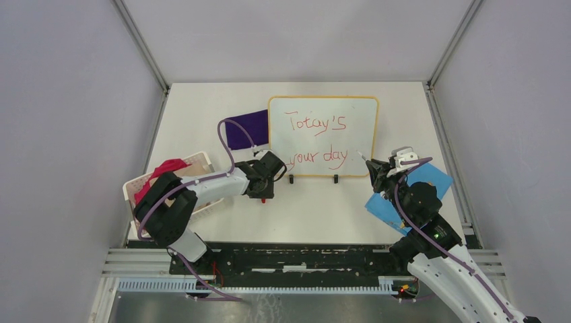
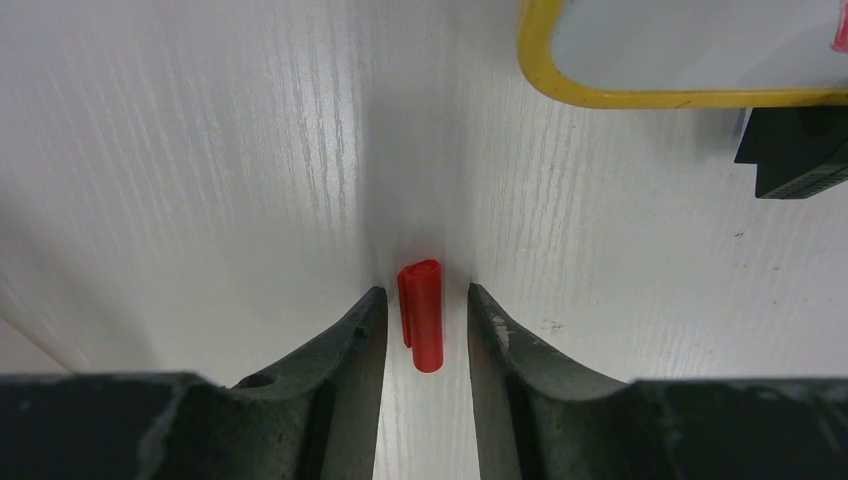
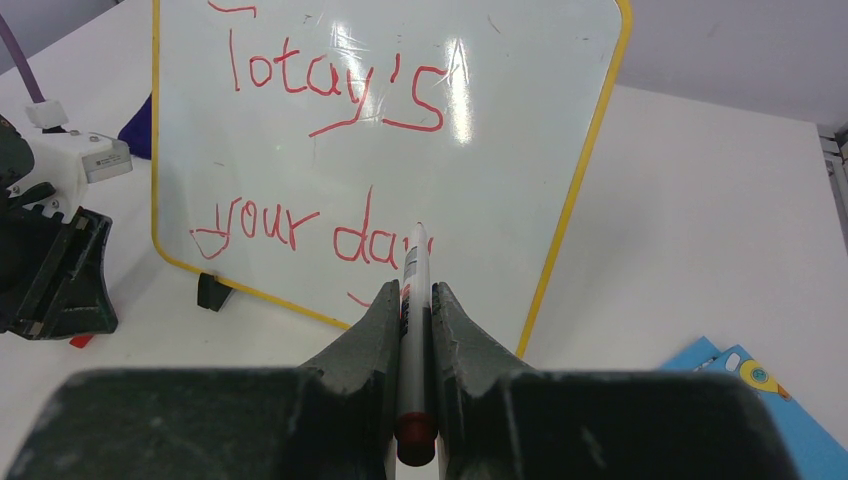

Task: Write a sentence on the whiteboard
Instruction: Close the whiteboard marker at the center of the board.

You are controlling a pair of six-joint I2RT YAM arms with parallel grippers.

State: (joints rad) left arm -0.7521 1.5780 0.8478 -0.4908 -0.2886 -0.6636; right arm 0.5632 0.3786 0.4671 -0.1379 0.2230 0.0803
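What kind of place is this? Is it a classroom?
Probably a robot lab test booth, not a classroom: plain grey walls box in one white table, two robot arms are bolted to a rail at its near edge, and one holds a marker at a whiteboard.

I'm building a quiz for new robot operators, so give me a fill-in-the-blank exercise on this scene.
1. The right end effector is shut on a ___ aimed at the whiteboard.
2. The sentence on it is written in ___.
3. Between the open jaws of the left end effector lies a red ___, on the table.
4. The whiteboard's frame is ___.
Missing words: marker; red; cap; yellow.
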